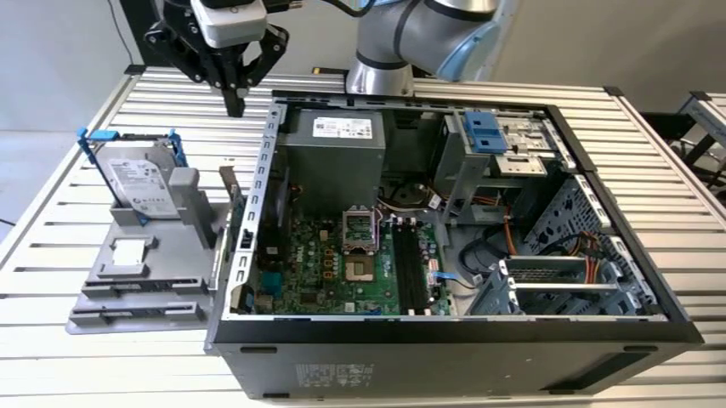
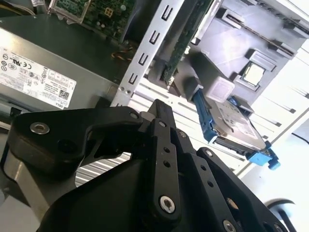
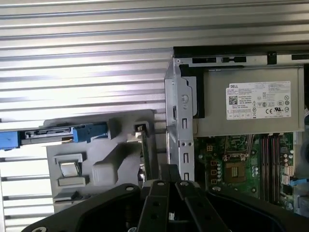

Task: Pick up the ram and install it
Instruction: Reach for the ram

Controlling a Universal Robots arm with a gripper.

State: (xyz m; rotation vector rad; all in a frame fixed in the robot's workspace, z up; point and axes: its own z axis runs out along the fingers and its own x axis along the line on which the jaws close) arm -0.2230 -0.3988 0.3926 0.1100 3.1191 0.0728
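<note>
Plainly clenched on nothing, the jaws of the gripper [image 1: 235, 108] press together, tips pointing down over the table [image 1: 114, 365]. In the exterior view the ram [image 1: 228, 189] sits at seven o'clock from them, well apart and untouched. It stands on edge in the grey holder [image 1: 136, 285], in the clips at the near end. In the second wrist view the ram shows at the upper right, slotted in that holder. The hard drive [image 1: 145, 183] stands in the same holder, between seven and eight o'clock from the jaws. Inside the case, the power supply [image 1: 335, 153] lies at four o'clock. The motherboard [image 1: 329, 263] lies farther off at five o'clock.
</note>
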